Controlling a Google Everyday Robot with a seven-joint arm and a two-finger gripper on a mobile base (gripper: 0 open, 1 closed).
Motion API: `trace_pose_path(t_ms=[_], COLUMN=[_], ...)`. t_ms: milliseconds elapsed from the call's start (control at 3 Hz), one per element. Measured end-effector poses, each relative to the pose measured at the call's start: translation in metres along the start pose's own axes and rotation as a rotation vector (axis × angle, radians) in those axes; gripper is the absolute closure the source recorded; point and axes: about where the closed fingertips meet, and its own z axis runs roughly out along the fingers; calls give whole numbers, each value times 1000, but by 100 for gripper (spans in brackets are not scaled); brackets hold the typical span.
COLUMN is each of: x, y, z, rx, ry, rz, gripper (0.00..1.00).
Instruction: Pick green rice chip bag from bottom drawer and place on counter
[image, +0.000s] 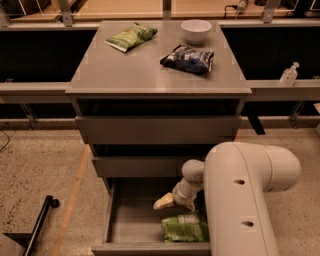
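Your tool (172, 201) low inside the open bottom drawer (131, 220), just far of the green rice chip bag (184, 229) lying near right in it, tool's grip open

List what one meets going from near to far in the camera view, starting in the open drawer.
green rice chip bag in the bottom drawer → gripper, inside the drawer just behind the bag → counter → dark blue-and-white bag → white bowl
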Motion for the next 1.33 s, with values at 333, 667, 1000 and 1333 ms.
trace_pose_path(t_ms=[333, 667, 1000, 1333], x=[-8, -16, -16, -14], y=[-11, -24, -30, -27], z=[29, 67, 93, 106], rx=[7, 26, -8, -122], ry=[35, 78, 103, 99], rz=[52, 111, 146, 158], gripper=[0, 0, 0, 0])
